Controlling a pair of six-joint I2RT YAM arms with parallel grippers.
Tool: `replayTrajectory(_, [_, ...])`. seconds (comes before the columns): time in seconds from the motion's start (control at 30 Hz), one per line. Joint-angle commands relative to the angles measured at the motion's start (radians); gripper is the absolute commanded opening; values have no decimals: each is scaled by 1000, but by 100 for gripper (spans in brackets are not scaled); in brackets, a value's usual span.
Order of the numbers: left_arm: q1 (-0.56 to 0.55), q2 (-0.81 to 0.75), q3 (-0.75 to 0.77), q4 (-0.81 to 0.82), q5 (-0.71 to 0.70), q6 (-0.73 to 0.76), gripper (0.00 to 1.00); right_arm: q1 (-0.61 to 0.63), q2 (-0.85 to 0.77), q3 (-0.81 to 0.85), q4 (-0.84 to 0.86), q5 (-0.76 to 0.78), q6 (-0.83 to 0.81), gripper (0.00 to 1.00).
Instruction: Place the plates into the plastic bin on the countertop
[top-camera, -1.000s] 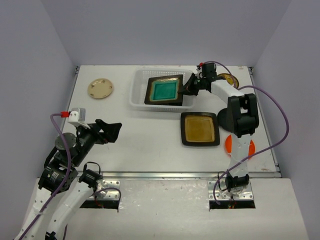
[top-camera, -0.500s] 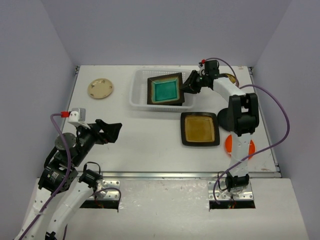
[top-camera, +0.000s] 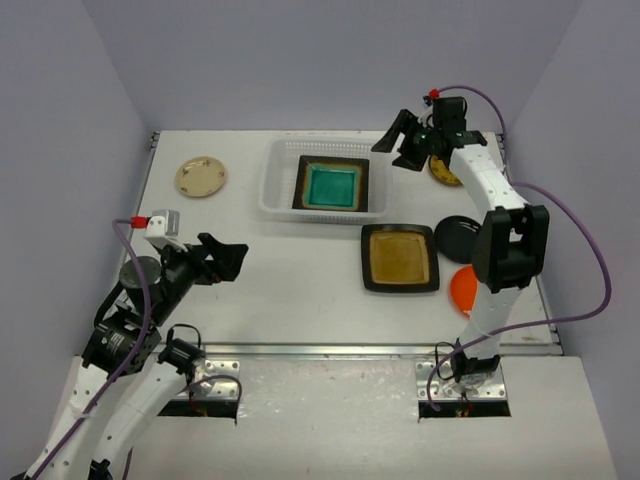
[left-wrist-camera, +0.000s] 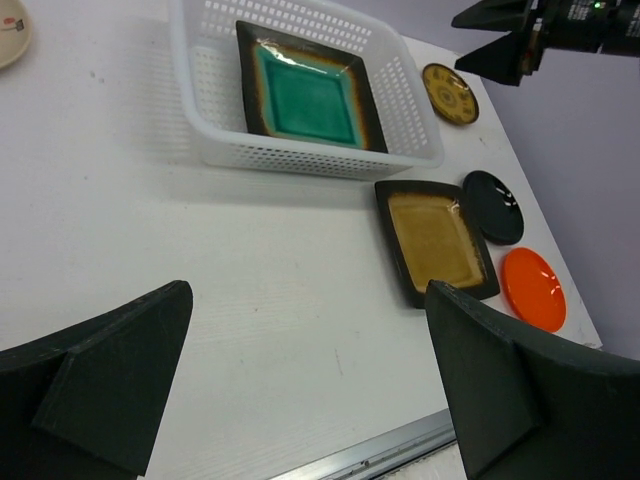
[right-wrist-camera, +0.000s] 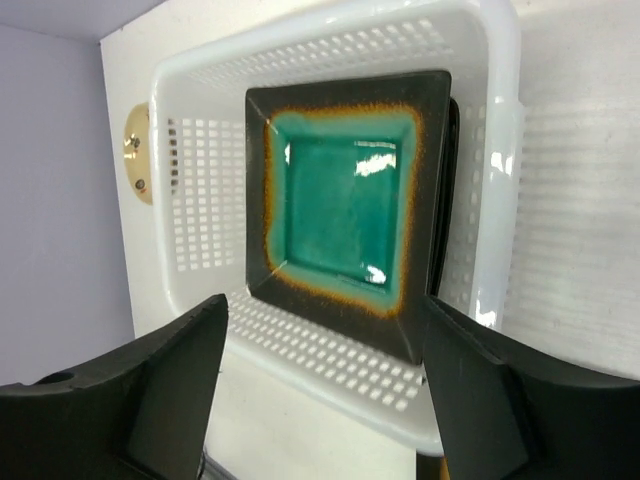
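Observation:
The teal-centred square plate (top-camera: 333, 186) (right-wrist-camera: 345, 215) lies flat inside the plastic bin (top-camera: 270, 185) (right-wrist-camera: 500, 150), and a second dark plate edge (right-wrist-camera: 451, 190) shows beneath it. My right gripper (top-camera: 398, 146) (right-wrist-camera: 325, 380) hovers open and empty above the bin's right end. On the countertop (top-camera: 280, 290) are an amber-centred square plate (top-camera: 399, 258) (left-wrist-camera: 435, 240) and black (top-camera: 458, 238), orange (top-camera: 462, 290), patterned yellow (top-camera: 443, 170) and cream (top-camera: 201, 177) round plates. My left gripper (top-camera: 232, 258) (left-wrist-camera: 310, 390) is open and empty over the near left.
The bin (left-wrist-camera: 190, 90) stands at the back centre of the countertop. The right arm's upper link crosses over the black and orange plates. A metal strip (left-wrist-camera: 400, 450) runs along the front edge. Grey walls close in the back and sides.
My right gripper opened and let go of the teal plate, which dropped flat into the bin. The gripper then rose and drew back to the right. The left arm shifted only slightly.

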Motion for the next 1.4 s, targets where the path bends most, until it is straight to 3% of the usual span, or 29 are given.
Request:
replayTrajectory(0.0, [7, 105, -2, 47, 69, -49, 100, 0, -162, -89, -40, -20, -43, 83])
replayTrajectory(0.1, [-10, 218, -180, 292, 303, -237, 100, 0, -402, -289, -31, -72, -99, 99])
replayTrajectory(0.23, [-178, 378, -335, 616, 178, -436, 100, 0, -673, -570, -10, -106, -136, 99])
replayTrajectory(0.37, [-427, 632, -285, 791, -29, -510, 100, -2, -957, -794, 10, -146, -97, 99])
replayTrajectory(0.43, [-462, 872, -233, 898, -12, -520, 100, -2, -1080, -909, 12, -164, -44, 99])
replayTrajectory(0.57, [-481, 1167, -118, 1051, 5, -530, 100, -2, -1239, -1018, 37, -217, 17, 99])
replayTrajectory(0.87, [-443, 1495, 136, 1067, 4, -485, 97, -2, -1317, -1011, -21, -244, -16, 99])
replayTrajectory(1.27, [-344, 1683, 165, 1218, 236, -498, 46, -2, -1277, -997, 1, -352, -55, 99])
replayTrajectory(1.37, [-340, 1720, 177, 1253, 266, -500, 41, -2, -1281, -1013, 30, -370, -43, 99])
